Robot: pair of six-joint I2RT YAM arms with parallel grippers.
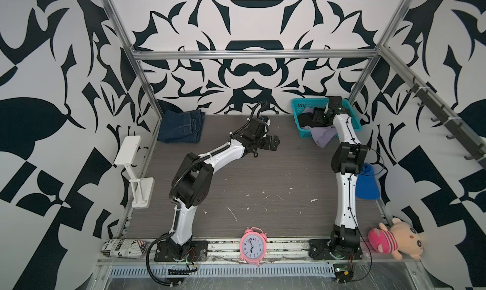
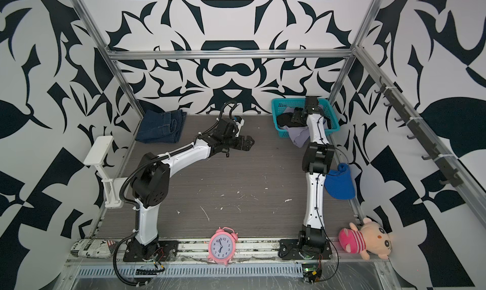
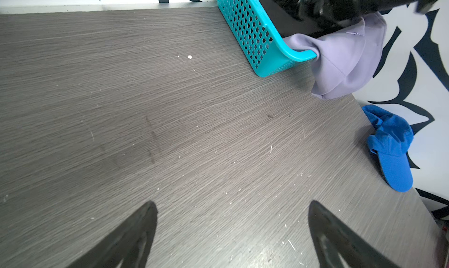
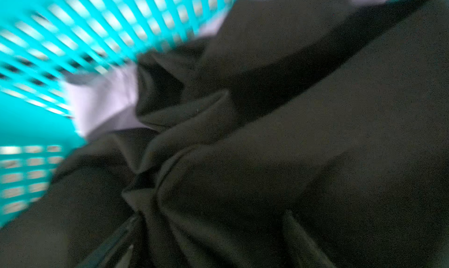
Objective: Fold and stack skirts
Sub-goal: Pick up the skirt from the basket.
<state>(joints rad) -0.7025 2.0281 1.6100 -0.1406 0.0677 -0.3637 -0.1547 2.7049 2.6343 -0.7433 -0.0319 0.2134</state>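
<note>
**Skirts at the far corner and in the basket**

Folded, thick-seamed denim skirt (image 1: pixel 181 126) lies far left on my wood-grain counter (image 1: pixel 263 186). Left gripper (image 3: pixel 230 206) hangs spread wide. Right gripper (image 1: pixel 315 116) is down in the crumpled black skirt (image 4: pixel 291 133) inside the lattice basket (image 3: pixel 245 28); it is still spread, not pinching. Smooth lavender skirt (image 1: pixel 323 138) drapes over the rim.

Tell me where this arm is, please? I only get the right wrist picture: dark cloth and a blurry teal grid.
Observer: The right claw is down inside a teal basket at the far right corner of the table, close over a black skirt.
Operator: And that pale purple patch?
Observer: A lavender skirt; it spills over the basket's near edge onto the table.
Operator: Anything folded yet?
Observer: A denim skirt lies folded at the far left corner.
</note>
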